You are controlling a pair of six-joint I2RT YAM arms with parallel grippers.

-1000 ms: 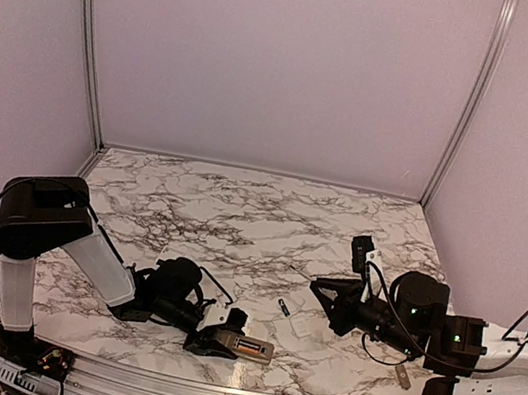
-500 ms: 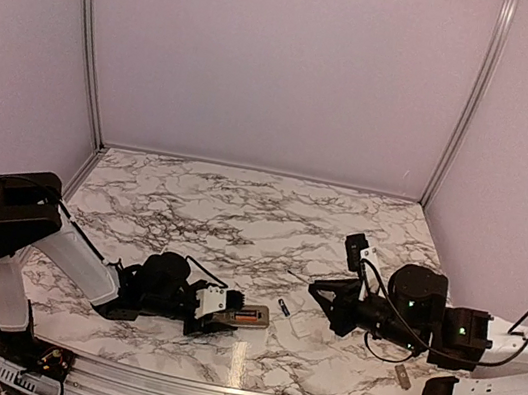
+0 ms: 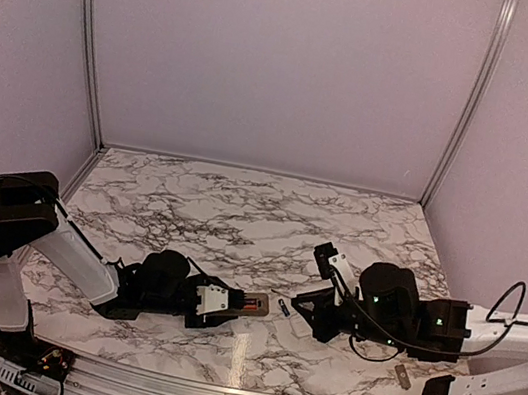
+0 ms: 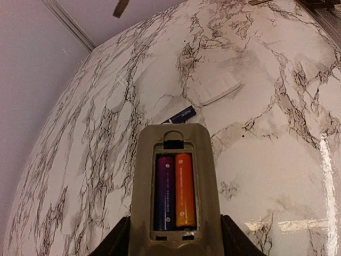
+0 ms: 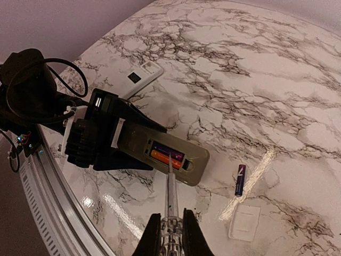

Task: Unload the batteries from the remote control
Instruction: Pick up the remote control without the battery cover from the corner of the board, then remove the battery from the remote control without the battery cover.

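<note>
A: So, what is left inside?

B: Two. An orange battery (image 4: 184, 186) and a purple battery (image 4: 164, 192) lie side by side in the open bay of the remote (image 4: 173, 136), both running along its length. A dark blue battery (image 5: 241, 180) lies loose on the table (image 3: 241, 214), near a white cover (image 5: 242, 221).

A: Who holds what?

B: The left gripper (image 3: 214, 303) is clamped on one end of the remote, open side up. The right gripper (image 5: 170, 234) is pinched tight on a thin pick (image 5: 170, 186) and holds nothing else.

A: Which way does the target lie from that pick?

B: Straight ahead of it. The pick comes at the remote from the side, crossing the pair's long axis. Its tip is still in the air, short of the orange battery, the nearer of the two.

A: Then the right arm does the prying?

B: I'd judge so. It is the arm with the tool, and it is lined up on the bay, while the left one is busy steadying the remote. Coming in across the cell, the tip would have to get under its flank and lift.
</note>
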